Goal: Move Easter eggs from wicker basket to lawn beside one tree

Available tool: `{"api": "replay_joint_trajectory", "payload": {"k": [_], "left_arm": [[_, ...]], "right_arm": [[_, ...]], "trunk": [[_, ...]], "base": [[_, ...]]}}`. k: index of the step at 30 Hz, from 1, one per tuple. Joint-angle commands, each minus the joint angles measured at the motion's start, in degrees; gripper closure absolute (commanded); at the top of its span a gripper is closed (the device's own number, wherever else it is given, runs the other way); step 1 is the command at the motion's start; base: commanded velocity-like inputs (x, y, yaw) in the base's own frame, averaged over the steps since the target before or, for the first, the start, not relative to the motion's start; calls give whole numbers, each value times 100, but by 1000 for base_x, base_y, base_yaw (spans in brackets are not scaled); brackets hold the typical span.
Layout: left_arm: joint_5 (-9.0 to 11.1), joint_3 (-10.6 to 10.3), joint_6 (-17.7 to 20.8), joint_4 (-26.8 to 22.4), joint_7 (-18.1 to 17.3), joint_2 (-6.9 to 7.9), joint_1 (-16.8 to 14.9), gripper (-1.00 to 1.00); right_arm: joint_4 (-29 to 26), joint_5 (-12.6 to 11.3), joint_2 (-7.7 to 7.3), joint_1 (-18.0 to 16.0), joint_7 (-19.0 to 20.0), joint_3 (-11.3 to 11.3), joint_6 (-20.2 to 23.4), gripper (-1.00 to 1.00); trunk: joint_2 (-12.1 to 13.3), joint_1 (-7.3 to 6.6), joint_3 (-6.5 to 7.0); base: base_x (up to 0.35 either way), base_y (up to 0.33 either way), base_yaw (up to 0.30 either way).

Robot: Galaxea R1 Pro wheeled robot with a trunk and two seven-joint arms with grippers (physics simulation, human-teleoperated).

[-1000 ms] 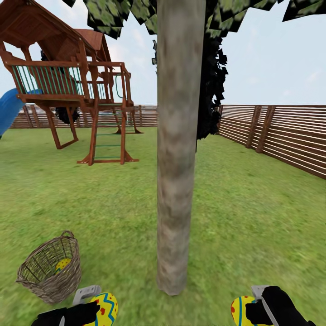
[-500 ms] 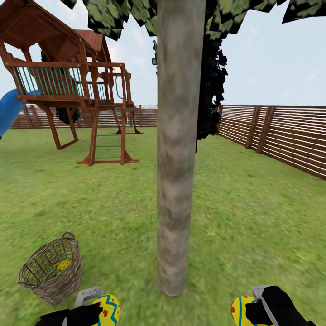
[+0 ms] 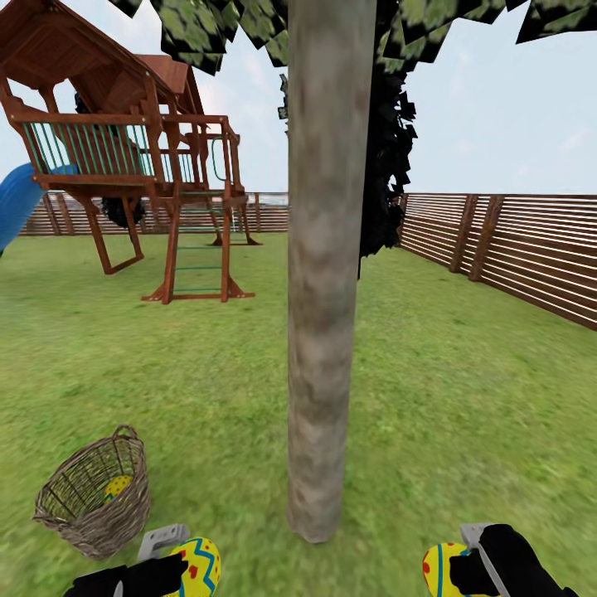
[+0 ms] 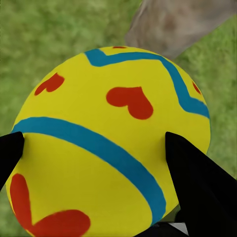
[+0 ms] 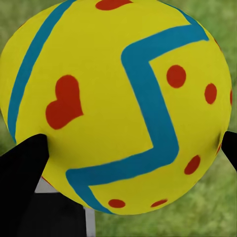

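Observation:
The tree [image 3: 325, 274] rises from the lawn [image 3: 464, 398] straight ahead, its thick grey-brown trunk close to me. My left gripper [image 3: 178, 564] is shut on a yellow Easter egg [image 3: 196, 568] at the bottom left. My right gripper [image 3: 464, 568] is shut on a second Easter egg [image 3: 441, 569] at the bottom right. Both held eggs [image 4: 108, 143] [image 5: 118, 103] show large in the wrist views, pinched between black fingers. The wicker basket [image 3: 95, 493] lies tilted on the grass left of the trunk, with a third egg [image 3: 116, 486] inside it.
A wooden play tower [image 3: 124, 157] with a blue slide [image 3: 15, 203] stands far back on the left. A brown slat fence [image 3: 506, 249] runs along the right side and the back. Open grass lies on both sides of the trunk.
The view has shifted very slightly; the basket sits a touch lower and to the right in the picture. Both grippers keep hold of their eggs.

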Motion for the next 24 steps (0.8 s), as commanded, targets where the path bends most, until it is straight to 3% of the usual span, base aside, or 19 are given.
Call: {"api": "replay_joint_trajectory", "payload": {"k": [1,16,24], "left_arm": [[-59,26,22,-10,-52,-7,-6,100],[-103,12,19,4,-46,-16,-6,100],[-100,12,15,4,-46,-16,-6,100]], "right_arm": [[-1,40,0,-4,46,-7,23,100],[11,40,18,-4,46,2,23,100],[11,42,18,-4,44,2,23,100]], "trunk": [[-48,24,-27],[-649,353,-296],[-970,529,-440]], "base": [[0,0,0],[-3,0,0],[-294,97,0]]}}
